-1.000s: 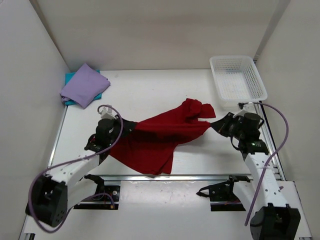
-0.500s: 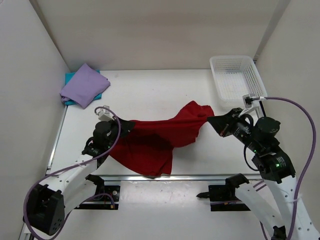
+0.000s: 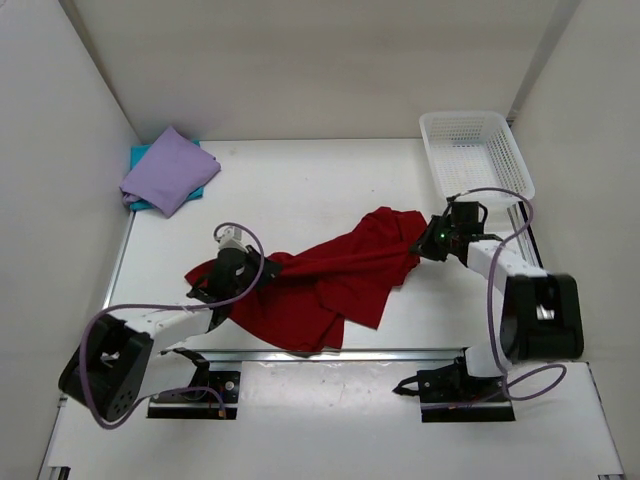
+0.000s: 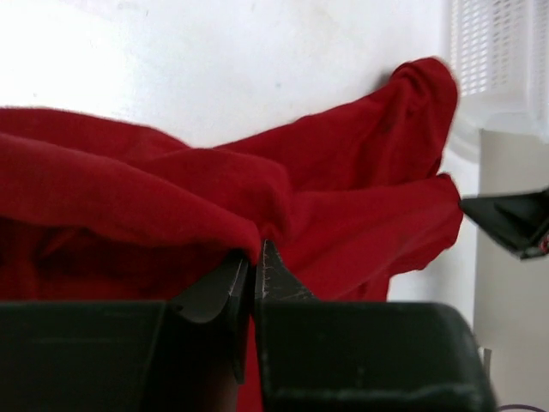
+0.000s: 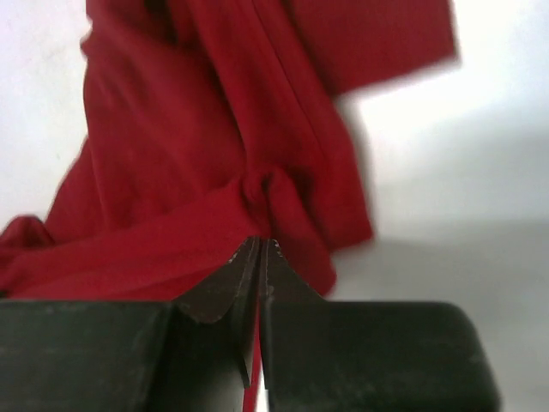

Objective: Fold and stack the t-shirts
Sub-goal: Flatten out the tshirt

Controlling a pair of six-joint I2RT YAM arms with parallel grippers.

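Note:
The dark red t-shirt (image 3: 330, 275) lies crumpled and stretched across the middle of the table. My left gripper (image 3: 268, 266) is shut on its left part; in the left wrist view the jaws (image 4: 256, 257) pinch a fold of the red cloth (image 4: 171, 197). My right gripper (image 3: 424, 243) is shut on the shirt's right edge, and the right wrist view shows red fabric (image 5: 214, 154) bunched at the closed jaw tips (image 5: 261, 246). The lavender t-shirt (image 3: 168, 170) lies folded on top of the teal t-shirt (image 3: 140, 155) at the far left corner.
A white mesh basket (image 3: 475, 155) stands at the back right, close behind my right arm. White walls enclose the table on the left, back and right. A metal rail (image 3: 400, 352) runs along the near edge.
Both arms have dropped lower, bringing the red shirt down onto the table. The left gripper shifted slightly toward the near edge.

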